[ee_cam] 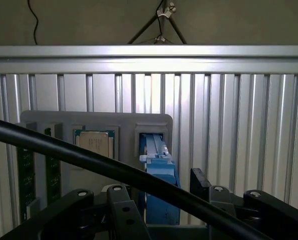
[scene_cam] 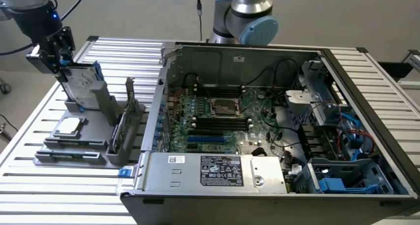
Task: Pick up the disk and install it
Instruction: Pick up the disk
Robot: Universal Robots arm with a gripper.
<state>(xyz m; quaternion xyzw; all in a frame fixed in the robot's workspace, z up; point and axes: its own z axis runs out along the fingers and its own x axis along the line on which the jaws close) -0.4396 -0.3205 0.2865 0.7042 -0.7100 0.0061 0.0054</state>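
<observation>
The disk (scene_cam: 84, 85) stands on edge in a slot of the grey holder (scene_cam: 78, 149) at the exterior view's left; it is silver-grey with a white label and a blue carrier frame. My gripper (scene_cam: 58, 63) hangs right at the disk's top corner, open, with a finger on either side. In the wrist view the disk's blue edge (ee_cam: 162, 186) rises between my black fingers (ee_cam: 203, 182), with a gap on each side. My gripper (ee_cam: 161, 197) holds nothing.
The open computer case (scene_cam: 367, 87) stands at the exterior view's right, with motherboard (scene_cam: 223, 112), silver power supply box (scene_cam: 217, 172) and blue-lined bay (scene_cam: 345, 178). The holder also carries a square chip (scene_cam: 71, 127) and an upright card (scene_cam: 128, 122). A black cable (ee_cam: 88, 157) crosses the wrist view.
</observation>
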